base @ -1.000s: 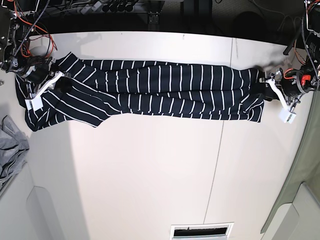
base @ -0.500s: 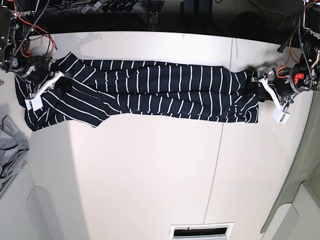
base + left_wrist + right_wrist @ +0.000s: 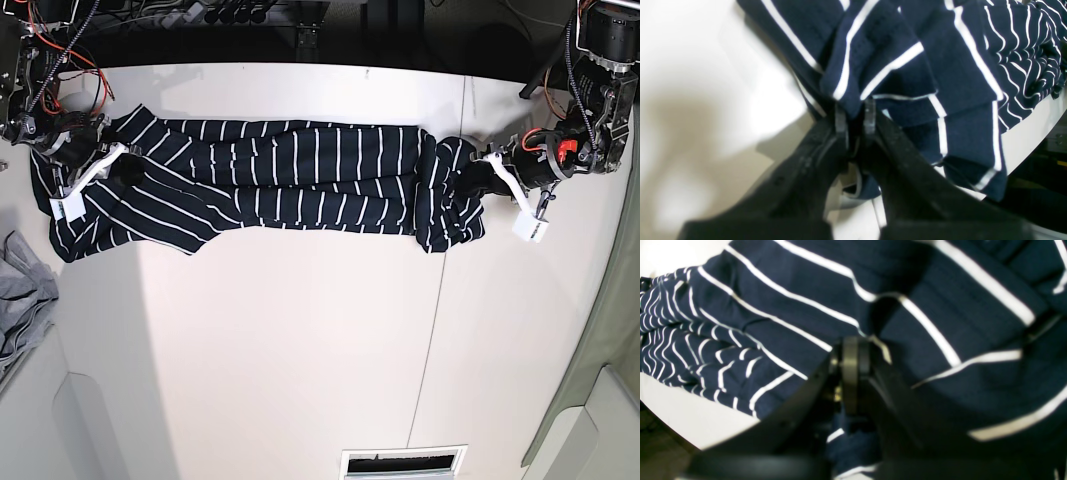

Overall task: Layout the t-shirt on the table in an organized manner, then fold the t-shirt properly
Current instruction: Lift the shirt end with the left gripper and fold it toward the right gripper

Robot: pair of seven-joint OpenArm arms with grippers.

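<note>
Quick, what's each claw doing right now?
Left gripper: shut on the t-shirt.
Right gripper: shut on the t-shirt.

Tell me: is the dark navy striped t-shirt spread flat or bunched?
Bunched. The dark navy striped t-shirt lies as a long narrow band, crumpled beside the left pincer.

The white desk (image 3: 300,350) has a thin dark seam running from its far edge toward the near edge on the right. Across its far part lies the navy white-striped t-shirt (image 3: 280,180), stretched left to right and bunched at its right end.
</note>
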